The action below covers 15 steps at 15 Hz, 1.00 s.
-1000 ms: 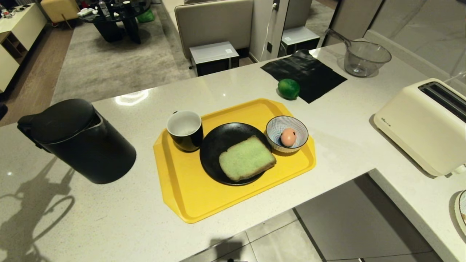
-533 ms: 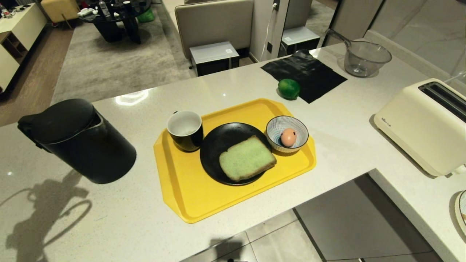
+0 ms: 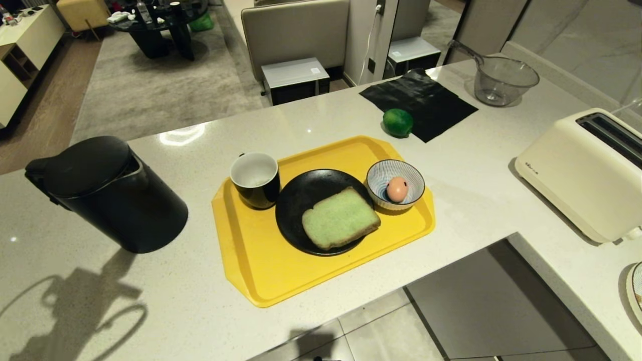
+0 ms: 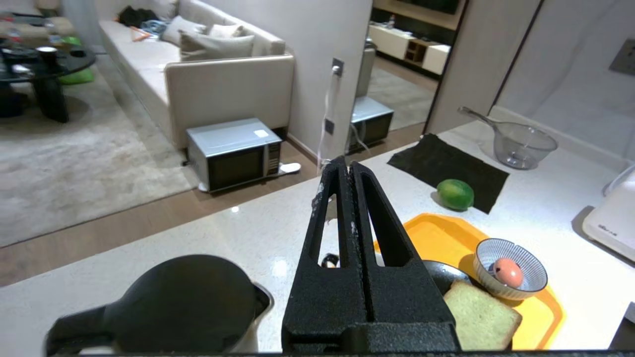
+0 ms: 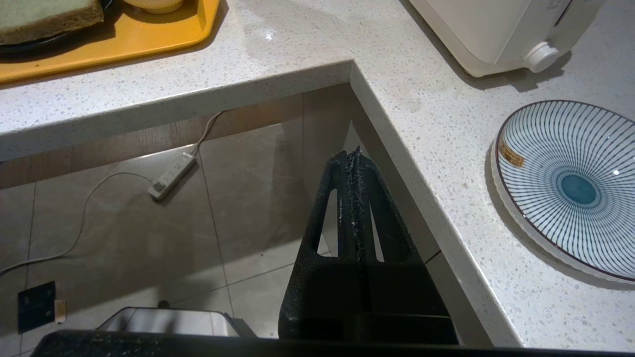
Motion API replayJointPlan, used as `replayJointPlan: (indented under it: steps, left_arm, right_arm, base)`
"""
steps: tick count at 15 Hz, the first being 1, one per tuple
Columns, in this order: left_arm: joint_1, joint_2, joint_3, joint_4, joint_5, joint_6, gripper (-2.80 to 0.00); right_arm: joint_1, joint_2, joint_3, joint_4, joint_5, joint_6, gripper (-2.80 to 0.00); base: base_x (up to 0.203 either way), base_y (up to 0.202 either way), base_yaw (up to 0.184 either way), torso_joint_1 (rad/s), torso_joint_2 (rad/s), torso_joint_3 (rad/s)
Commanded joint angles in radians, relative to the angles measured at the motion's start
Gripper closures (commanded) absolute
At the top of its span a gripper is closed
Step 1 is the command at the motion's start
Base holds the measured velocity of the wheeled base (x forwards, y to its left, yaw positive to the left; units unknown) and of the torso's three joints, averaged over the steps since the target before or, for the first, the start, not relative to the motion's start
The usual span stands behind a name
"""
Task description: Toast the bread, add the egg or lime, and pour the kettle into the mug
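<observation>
The bread (image 3: 340, 217) lies on a black plate (image 3: 301, 200) on the yellow tray (image 3: 261, 265). The egg (image 3: 396, 189) rests in a striped bowl (image 3: 381, 175) on the tray. Beside the plate stands the mug (image 3: 255, 179). The lime (image 3: 397, 122) sits on the counter past the tray. The black kettle (image 3: 108, 193) stands left of the tray. My left gripper (image 4: 346, 166) is shut and empty, above the counter between kettle (image 4: 178, 302) and tray. My right gripper (image 5: 352, 156) is shut and empty, low beside the counter's corner. Neither arm shows in the head view.
A cream toaster (image 3: 587, 170) stands at the right, with a striped plate (image 5: 570, 183) on the counter near it. A black cloth (image 3: 426, 100) and a clear bowl with a handle (image 3: 501, 80) lie at the back. The counter edge turns an inside corner (image 5: 352, 67).
The arm's shadow on the counter at the lower left has slid down and to the right. The things on the counter have not moved.
</observation>
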Motion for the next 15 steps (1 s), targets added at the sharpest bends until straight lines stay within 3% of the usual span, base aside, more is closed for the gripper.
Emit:
replayJointPlan:
  steps: [1,3,9,11,15]
  left_arm:
    - [-0.058,-0.149,-0.03,0.142,0.085,0.059,0.0]
    - [-0.075,-0.218,-0.028,0.229,0.123,0.077,0.0]
    - [-0.112,-0.514,-0.01,0.66,0.143,0.195,0.0]
    - [-0.12,-0.584,0.037,0.716,0.145,0.224,0.0]
    - [-0.145,-0.677,0.124,0.727,0.16,0.254,0.0]
  right_arm:
    - [0.0,0.002,0.026,0.0,0.0,0.0,0.0]
    - [0.0,0.002,0.026,0.0,0.0,0.0,0.0]
    - [0.0,0.002,0.026,-0.001,0.0,0.0,0.0]
    - [0.0,0.002,0.026,0.0,0.0,0.0,0.0]
    - [0.0,0.002,0.026,-0.001,0.0,0.001,0.0]
  base:
    - [0.0,0.0,0.0,0.0,0.0,0.0]
    - [0.0,0.0,0.0,0.0,0.0,0.0]
    - [0.0,0.0,0.0,0.0,0.0,0.0]
    - [0.0,0.0,0.0,0.0,0.0,0.0]
    - [0.0,0.0,0.0,0.0,0.0,0.0]
